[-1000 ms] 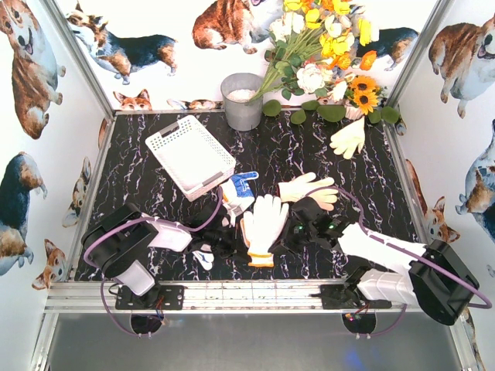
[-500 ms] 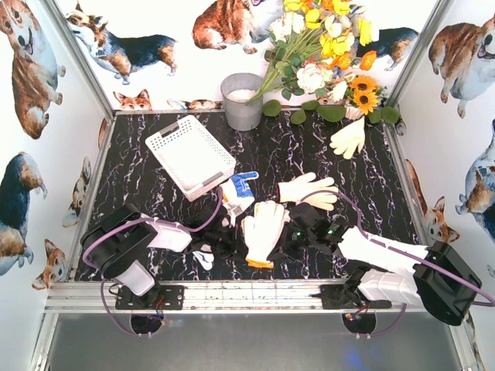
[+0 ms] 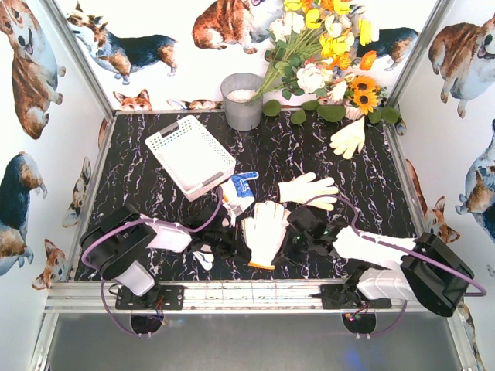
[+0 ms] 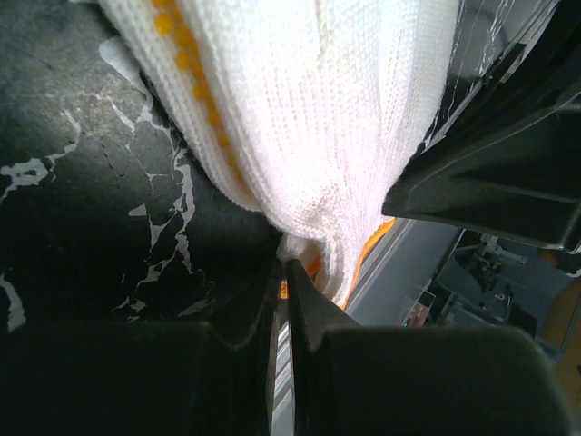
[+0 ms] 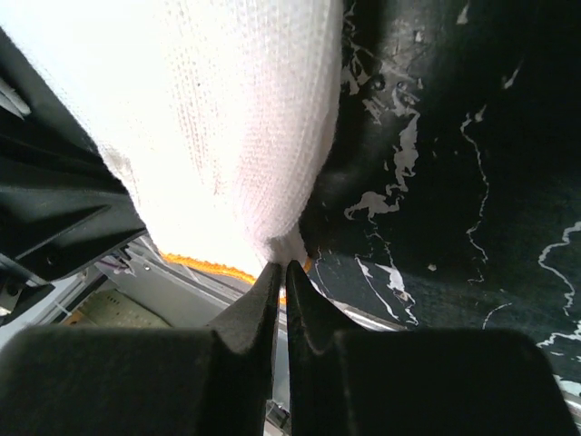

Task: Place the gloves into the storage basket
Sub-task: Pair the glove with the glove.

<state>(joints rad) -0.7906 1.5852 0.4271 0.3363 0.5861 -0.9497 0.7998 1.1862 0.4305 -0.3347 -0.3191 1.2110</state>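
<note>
My left end effector (image 4: 283,274) and right end effector (image 5: 280,272) are both pinched shut on the orange-cuffed end of the white glove (image 3: 264,229). It sits between them at the near middle of the worktop (image 3: 147,197). The storage basket (image 3: 176,133) stands well apart, far and to the left.

Left arm (image 3: 166,234), right arm (image 3: 371,249): white shells, black motor housings, looping purple cables (image 3: 87,246). Left gripper (image 4: 283,265), right gripper (image 5: 281,266): black tapered fingers (image 4: 313,304).
</note>
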